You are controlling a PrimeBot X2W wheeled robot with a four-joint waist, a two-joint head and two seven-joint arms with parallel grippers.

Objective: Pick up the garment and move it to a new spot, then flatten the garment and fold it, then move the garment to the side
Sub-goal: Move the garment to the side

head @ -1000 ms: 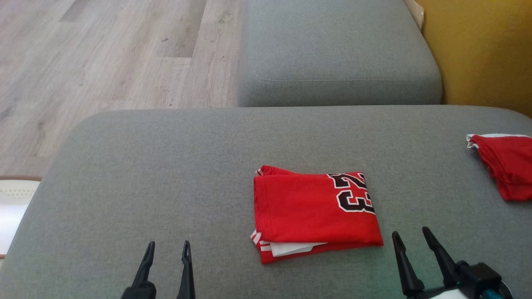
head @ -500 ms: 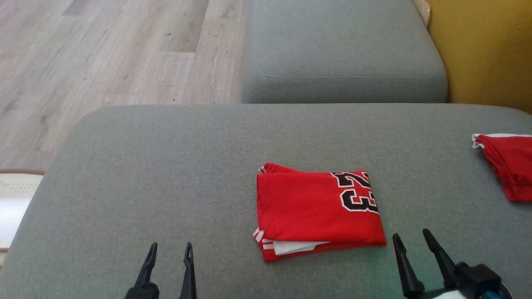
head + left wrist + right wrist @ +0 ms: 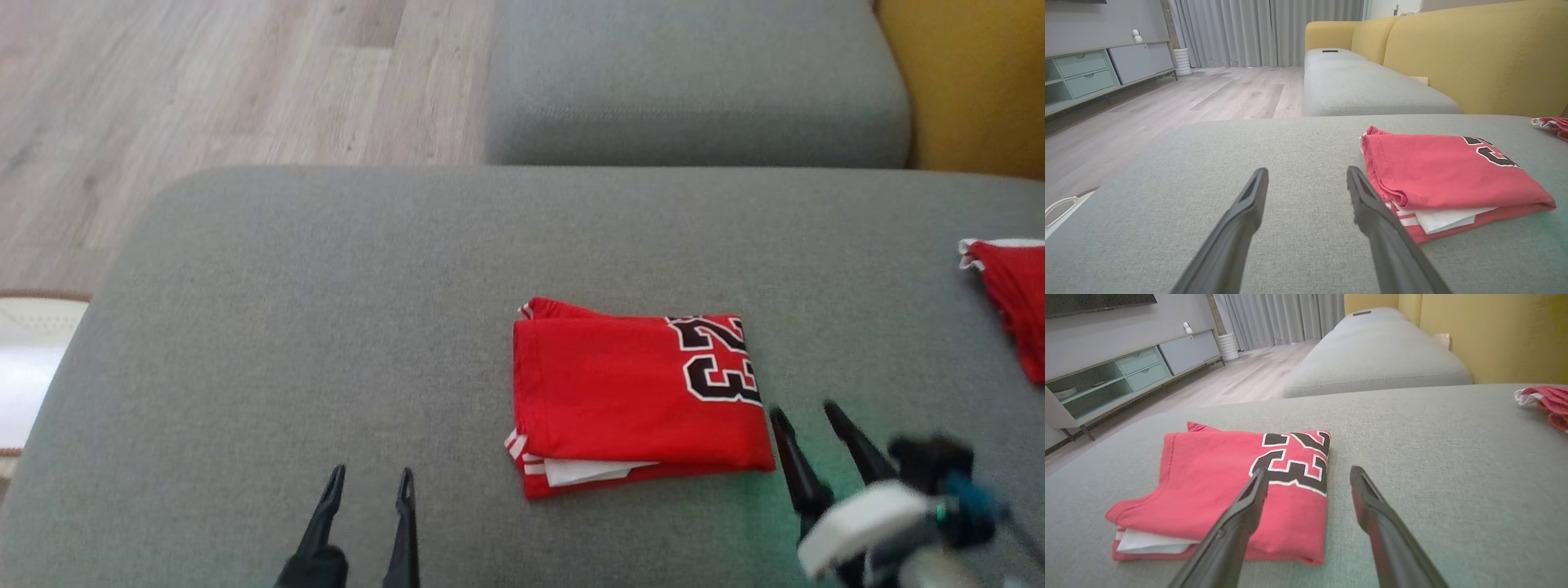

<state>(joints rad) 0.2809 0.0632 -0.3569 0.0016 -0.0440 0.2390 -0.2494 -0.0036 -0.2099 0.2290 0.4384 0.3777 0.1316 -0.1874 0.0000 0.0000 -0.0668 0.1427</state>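
Note:
A red garment (image 3: 637,396) printed with black-and-white numbers lies folded into a rectangle on the grey cushion (image 3: 326,327). It also appears at the right of the left wrist view (image 3: 1445,179) and at the left of the right wrist view (image 3: 1241,486). My left gripper (image 3: 369,475) stands open over bare cushion, left of the garment's near corner. My right gripper (image 3: 807,410) is open just off the garment's near right corner, with its left finger over the fabric's edge in the right wrist view (image 3: 1308,471). Neither holds anything.
A second red and white garment (image 3: 1012,294) lies at the cushion's right edge. Another grey cushion (image 3: 694,82) lies beyond, with a yellow sofa back (image 3: 971,82) on the right. Wooden floor (image 3: 204,82) lies to the left, with a low cabinet (image 3: 1094,73) behind.
The head camera has shifted, so the scene sits higher and further right. My right gripper has moved forward and down toward the garment's near right corner; the garment has not moved.

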